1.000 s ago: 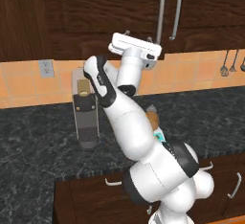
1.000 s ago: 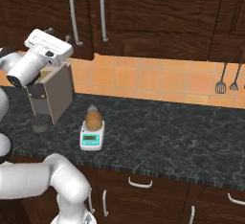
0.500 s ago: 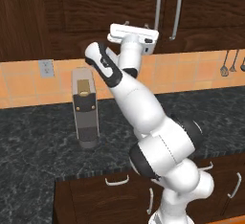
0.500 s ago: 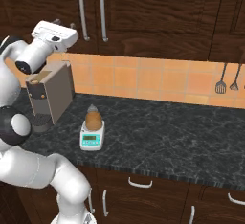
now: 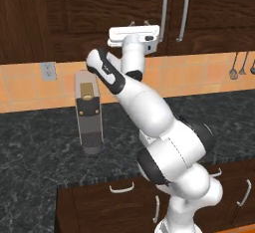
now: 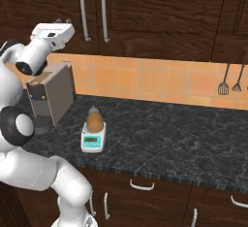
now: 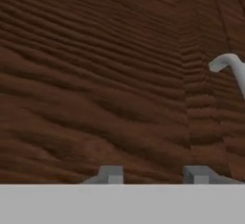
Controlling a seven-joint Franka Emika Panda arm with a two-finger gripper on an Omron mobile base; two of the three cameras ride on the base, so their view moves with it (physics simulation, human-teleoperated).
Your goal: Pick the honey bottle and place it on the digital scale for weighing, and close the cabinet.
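**Bottle weighed; cabinet door under the hand**

Nearest in the right base view, at lower centre of the frame: honey bottle (image 6: 94, 120) sitting upright on the digital scale (image 6: 93, 140), on the dark counter (image 6: 164, 138) beside the coffee machine (image 6: 51, 95). First half of the task judged done.

Farther back and higher, at upper centre of the left base view: gripper (image 5: 133, 28) raised against the face of the cabinet (image 5: 99, 13), just left of the long silver handle (image 5: 163, 11). In the hand view, finger tips (image 7: 111, 174) set apart with only wood grain between them, holding nothing; whether actually touching the door hard to tell at this closeness. Curved handle end at right of that frame.

Doors look flush from both base views, though possibly a small gap left. Step in hand: closing the cabinet. Next move calls for a straight push into the panel until seated, then a clean pull back, clear of the handle.
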